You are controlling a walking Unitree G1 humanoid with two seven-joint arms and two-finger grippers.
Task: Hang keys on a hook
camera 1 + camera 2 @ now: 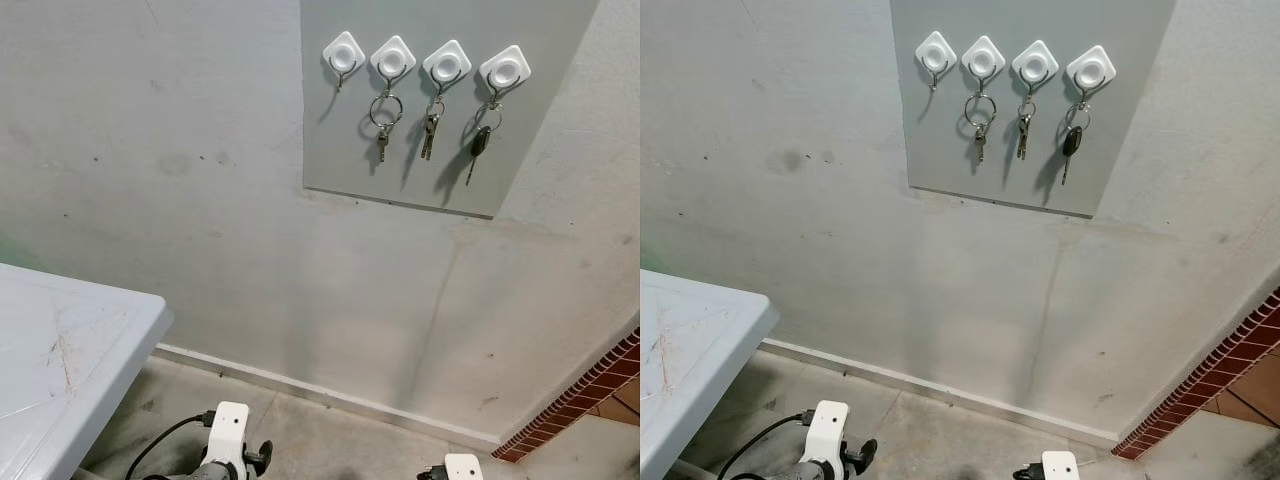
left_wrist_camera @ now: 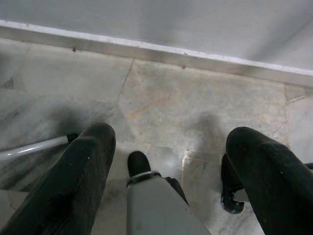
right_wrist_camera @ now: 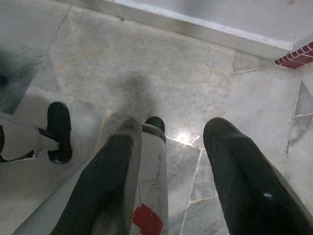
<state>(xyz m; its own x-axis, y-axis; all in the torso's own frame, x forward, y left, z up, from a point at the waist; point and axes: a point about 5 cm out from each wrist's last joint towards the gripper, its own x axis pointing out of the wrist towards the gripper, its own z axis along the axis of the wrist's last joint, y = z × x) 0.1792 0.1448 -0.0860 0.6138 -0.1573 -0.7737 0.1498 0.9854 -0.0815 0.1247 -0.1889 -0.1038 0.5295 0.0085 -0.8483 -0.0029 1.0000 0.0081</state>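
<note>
A grey panel (image 1: 340, 140) on the wall carries a row of white hooks. The leftmost hook (image 1: 343, 55) is bare. A key ring with a small key (image 1: 384, 118) hangs on the second, a bunch of keys (image 1: 431, 128) on the third, and a black car key (image 1: 480, 142) on the fourth. Both arms hang low, far below the panel. My left gripper (image 2: 171, 142) points down at the stone floor, open with nothing between its fingers. My right gripper (image 3: 173, 129) is likewise open and holds nothing. The left arm's wrist (image 1: 229, 437) and the right arm's wrist (image 1: 462, 467) peek in at the bottom edge.
A white table (image 1: 60, 350) stands at my left, its corner close to the left arm. A pale baseboard (image 1: 330, 392) runs along the wall's foot. Red brick edging (image 1: 590, 400) rises at the right. The floor is grey stone tile (image 3: 161, 63).
</note>
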